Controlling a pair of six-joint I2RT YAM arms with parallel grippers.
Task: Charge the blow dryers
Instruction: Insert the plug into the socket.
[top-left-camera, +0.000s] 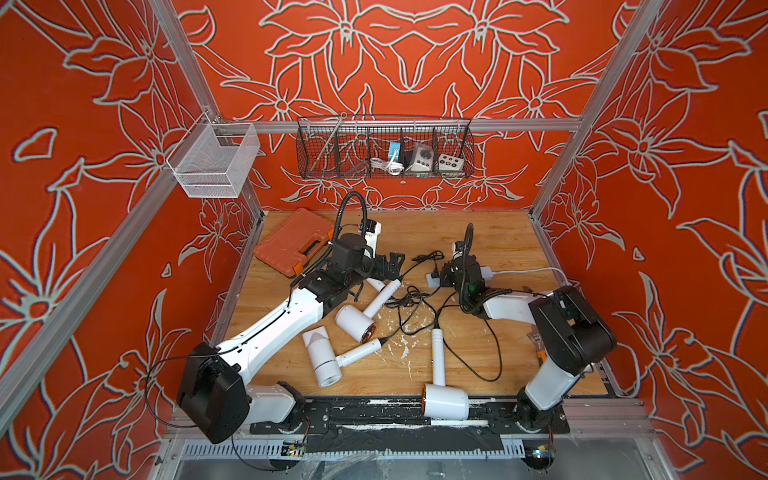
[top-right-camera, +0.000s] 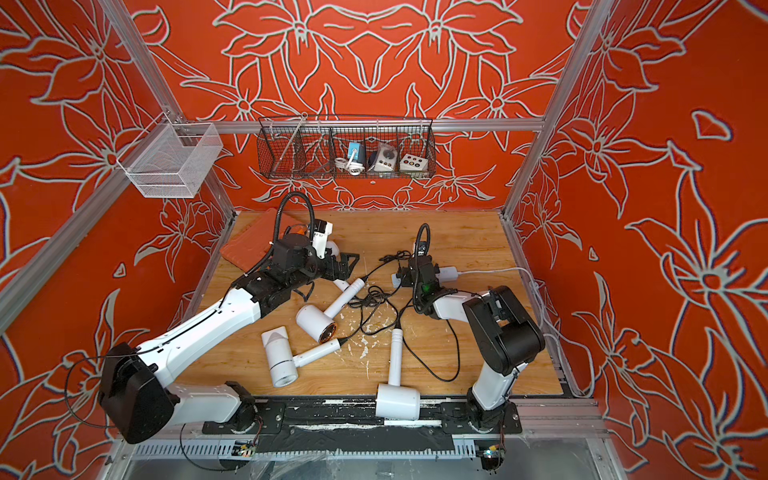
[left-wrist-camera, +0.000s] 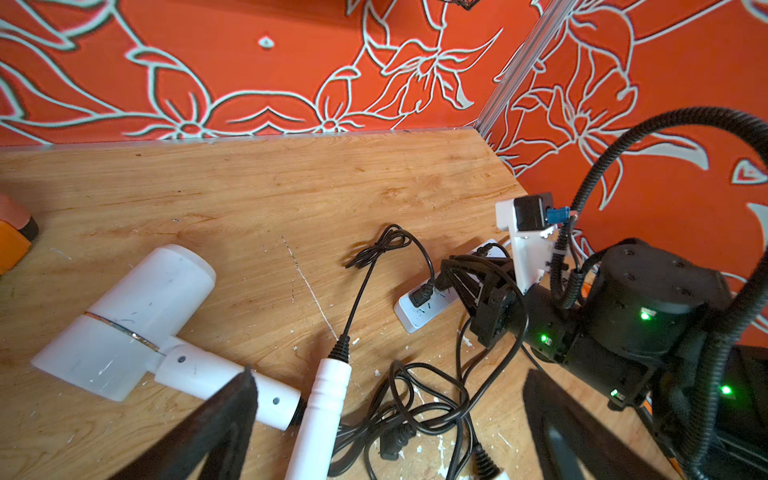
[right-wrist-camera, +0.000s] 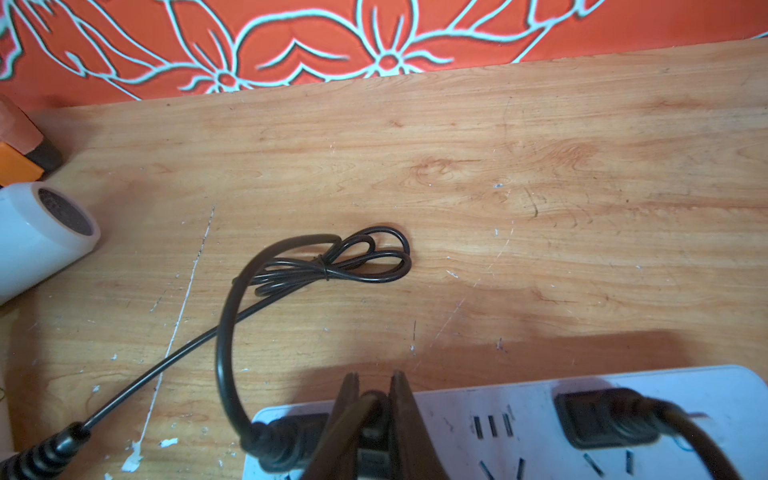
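Observation:
Three white blow dryers lie in the open: one mid-table (top-left-camera: 355, 322), one nearer the front (top-left-camera: 322, 359), one at the front edge (top-left-camera: 444, 401). Another blow dryer (left-wrist-camera: 124, 320) lies close under my left arm. Their black cords (top-left-camera: 409, 299) tangle mid-table. My left gripper (left-wrist-camera: 388, 374) hangs open over the handles and cords, holding nothing. My right gripper (right-wrist-camera: 376, 386) is shut on a black plug (right-wrist-camera: 374, 415) at the white power strip (right-wrist-camera: 519, 415). A plug (right-wrist-camera: 286, 436) sits in the strip on one side of it, another plug (right-wrist-camera: 602, 419) on the other.
An orange tool case (top-left-camera: 293, 241) lies at the back left of the wooden table. A black wire basket (top-left-camera: 384, 151) with small adapters hangs on the back wall, and a white mesh basket (top-left-camera: 214, 160) on the left rail. The strip's white cable (top-left-camera: 523, 270) runs right.

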